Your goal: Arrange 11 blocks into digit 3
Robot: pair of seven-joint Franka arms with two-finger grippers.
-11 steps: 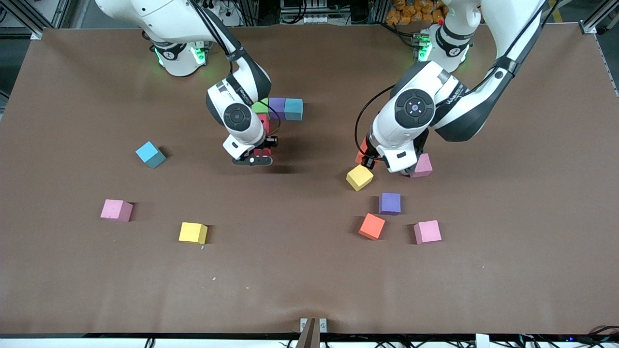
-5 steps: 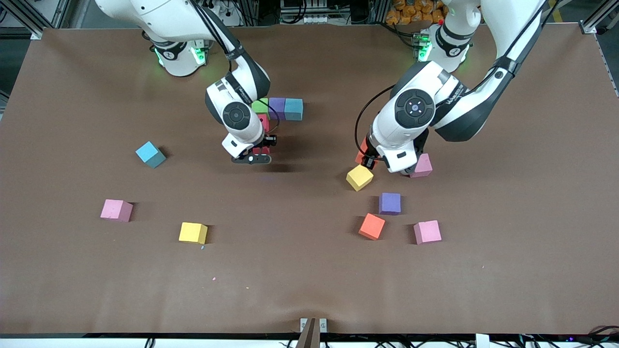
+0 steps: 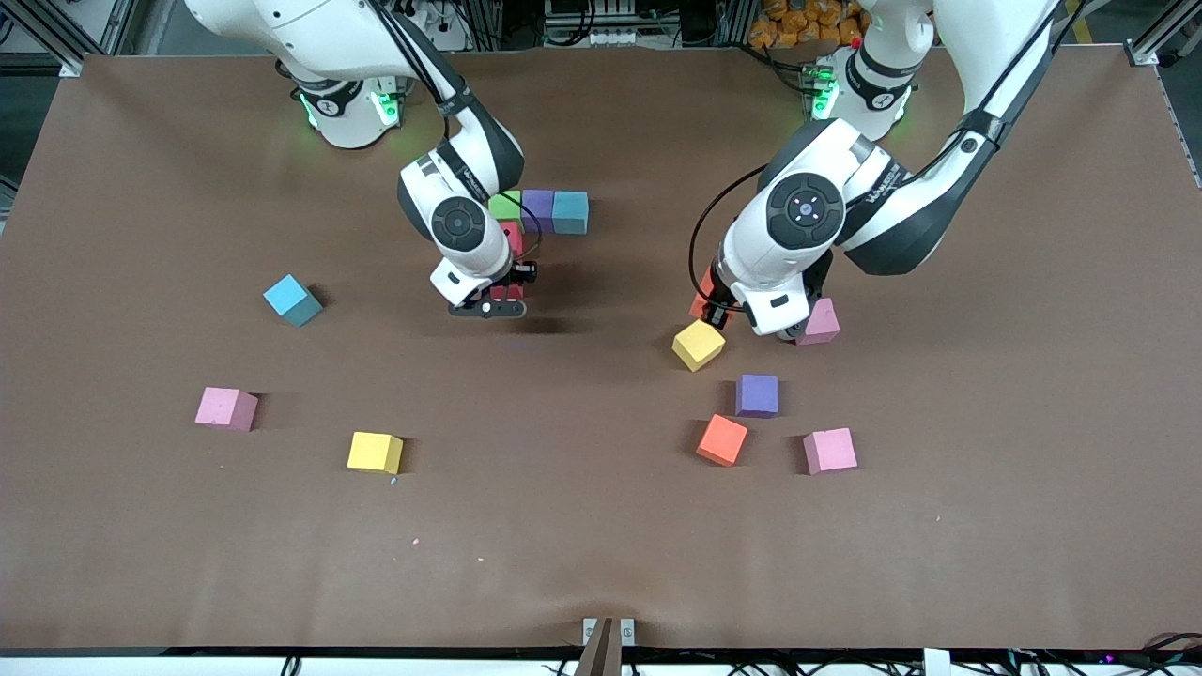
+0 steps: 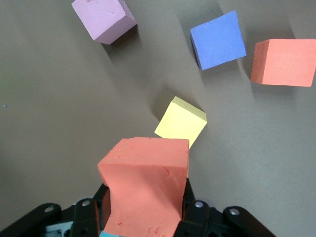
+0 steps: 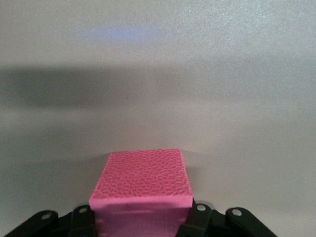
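Orange block [image 4: 145, 190] gripped in left jaws, mostly arm-hidden | pink-red block [image 5: 141, 192] gripped in right jaws, half-hidden

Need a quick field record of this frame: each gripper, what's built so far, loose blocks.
left gripper: shut on orange block, over the table above the yellow block
right gripper: shut on pink block, low beside the red block
built so far: green block, purple block, blue block in one row, red block under green
loose blocks: eight on the table
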